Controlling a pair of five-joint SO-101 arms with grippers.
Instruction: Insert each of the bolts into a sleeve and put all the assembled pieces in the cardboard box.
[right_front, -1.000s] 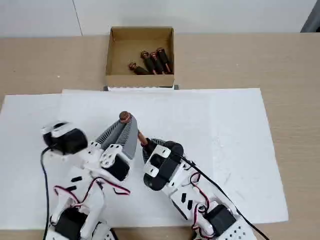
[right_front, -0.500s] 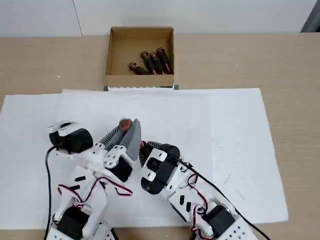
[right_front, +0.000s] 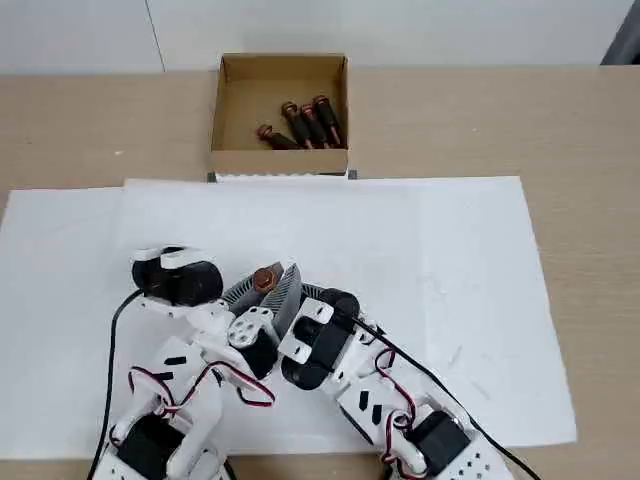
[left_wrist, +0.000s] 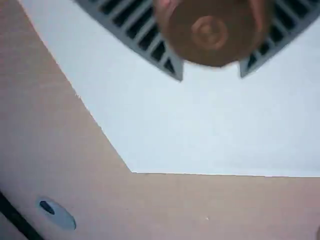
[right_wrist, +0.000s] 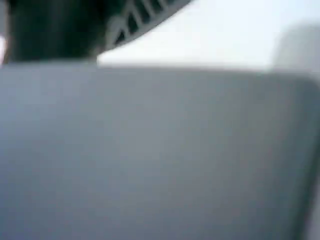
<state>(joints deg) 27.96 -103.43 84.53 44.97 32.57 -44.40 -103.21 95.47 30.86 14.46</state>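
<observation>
L gripper (right_front: 272, 288) closed on bolt (right_front: 265, 279), copper head showing, above paper (right_front: 450, 250), beside R arm (right_front: 318, 345) (grip state: cannot tell). Bolt likely light, stiff, smooth; best held on shank below head. Assembled pcs (right_front: 305, 125) lie in cardboard box (right_front: 216, 110).

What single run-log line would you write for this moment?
left gripper: shut on bolt | right arm: close beside it, over paper | box: four assembled pieces inside
</observation>
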